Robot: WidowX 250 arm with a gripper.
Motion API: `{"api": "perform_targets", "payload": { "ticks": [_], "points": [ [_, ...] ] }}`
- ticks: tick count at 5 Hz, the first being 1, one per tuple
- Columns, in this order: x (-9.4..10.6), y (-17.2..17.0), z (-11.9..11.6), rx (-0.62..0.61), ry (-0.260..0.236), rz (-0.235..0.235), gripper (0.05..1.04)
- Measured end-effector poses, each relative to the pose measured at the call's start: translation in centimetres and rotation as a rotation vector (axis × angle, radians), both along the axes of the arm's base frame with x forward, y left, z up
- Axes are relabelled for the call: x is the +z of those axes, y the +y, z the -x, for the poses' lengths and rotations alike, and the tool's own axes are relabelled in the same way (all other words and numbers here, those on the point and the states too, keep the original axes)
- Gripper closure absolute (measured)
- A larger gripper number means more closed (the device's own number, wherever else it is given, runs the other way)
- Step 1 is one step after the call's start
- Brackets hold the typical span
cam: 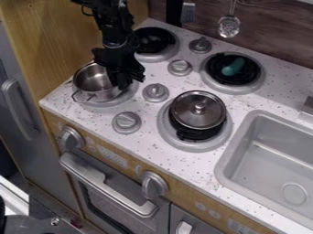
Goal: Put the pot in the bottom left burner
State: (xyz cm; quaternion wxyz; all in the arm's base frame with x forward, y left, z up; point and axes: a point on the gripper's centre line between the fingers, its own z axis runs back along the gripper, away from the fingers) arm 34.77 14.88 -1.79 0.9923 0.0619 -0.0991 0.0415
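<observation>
The end effector (125,81) hangs at the pot (92,82), near counter's (92,117) left edge.

From where I stand I count four burners (202,146) and two pots, a silvery pot (99,94) and a dark pot (196,134), with just one lid (185,112) between them. I make it six knobs in all: four round the burners, small knobs (126,121), and two on the front, large knobs (154,185). There's one sink (275,151) with one round drain (294,194). Two utensils hang at the back, one slotted spoon (229,26) and one flat-ended tool (188,12). I also see one teal thing (233,67), three door handles (104,185) and a single gripper (125,82).
</observation>
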Motion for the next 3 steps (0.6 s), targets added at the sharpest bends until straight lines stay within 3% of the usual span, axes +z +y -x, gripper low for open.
{"api": "perform_targets", "payload": {
  "ticks": [1, 2, 3],
  "points": [
    [2.2, -1.0, -1.5, -0.022, -0.063, -0.002, 0.635],
    [5.7, -3.9, -2.8, -0.084, -0.040, -0.025, 0.323],
    [6.6, -6.9, -2.3, -0.088, 0.038, -0.018, 0.097]
  ]
}}
